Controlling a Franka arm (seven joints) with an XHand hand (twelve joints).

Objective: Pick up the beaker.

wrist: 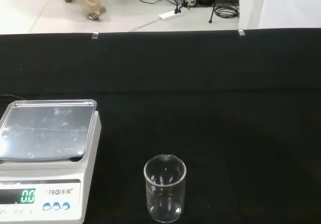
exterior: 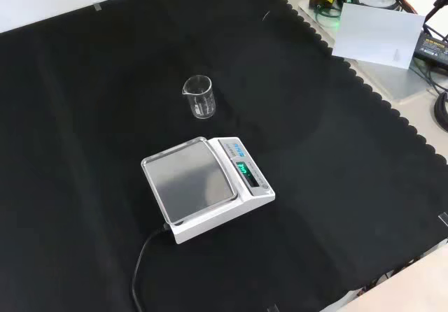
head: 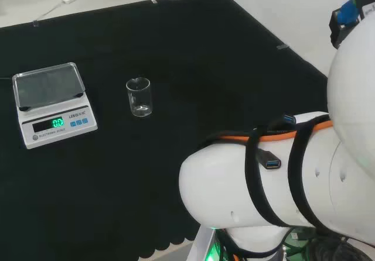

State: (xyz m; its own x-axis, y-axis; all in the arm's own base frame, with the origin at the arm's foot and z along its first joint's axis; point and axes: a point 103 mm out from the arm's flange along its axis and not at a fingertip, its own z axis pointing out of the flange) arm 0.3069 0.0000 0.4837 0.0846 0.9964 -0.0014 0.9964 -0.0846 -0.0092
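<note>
Beaker-handling ground at this moment is a table (head: pixel 193 56) draped in black cloth with a scalloped edge, and it is the largest thing in every view. Next in size, at the right of the head view, are the arm's white links (head: pixel 275 185), wrapped with black straps and carrying an orange cable and a plugged-in connector. A white electronic scale (exterior: pixel 207 187) comes after that: it has a bare steel weighing pan, a lit green display and small blue buttons, and a black cable runs from it toward the lower edge of the front view. It sits at the left of the head view and in the middle of the front view. Smallest is the beaker (head: pixel 139 97), a clear glass one with a pouring lip, standing upright on the cloth and looking empty. In the head view it is just to the right of the scale; in the front view it stands beyond the scale, near it but apart from it; the wrist view has it close by, beside the scale's corner. Nothing touches it. Whether the robot hand is open or closed, I cannot tell.
</note>
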